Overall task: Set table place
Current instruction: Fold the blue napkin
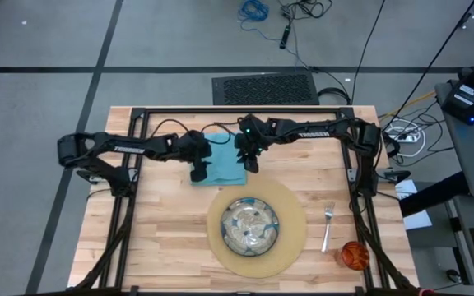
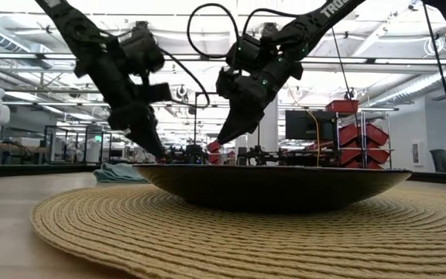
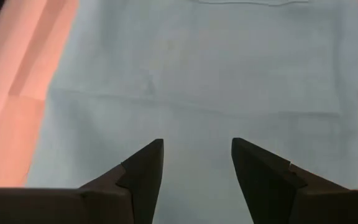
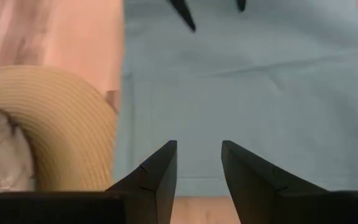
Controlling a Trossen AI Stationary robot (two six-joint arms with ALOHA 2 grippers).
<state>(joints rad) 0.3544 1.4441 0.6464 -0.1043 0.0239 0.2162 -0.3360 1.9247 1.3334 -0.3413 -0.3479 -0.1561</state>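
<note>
Plate [image 1: 252,226] on placemat [image 1: 290,247], fork [image 1: 327,226], cup [image 1: 355,256] placed; napkin [image 1: 220,161] pending. Left end effector [image 1: 197,174], right end effector [image 1: 252,164] open, empty, over napkin.

From above I see both arms reaching in over the far half of the table [image 1: 155,238], meeting at the teal napkin [image 1: 220,163]. My left pincer [image 1: 198,173] sits over the napkin's left edge and my right pincer [image 1: 252,163] over its right edge; neither touches the cloth. Nearer me, the blue-patterned plate [image 1: 251,225] rests centred on the round tan placemat [image 1: 295,238]. The fork [image 1: 327,227] lies just right of the placemat, with the orange cup [image 1: 354,256] beside its handle end.
</note>
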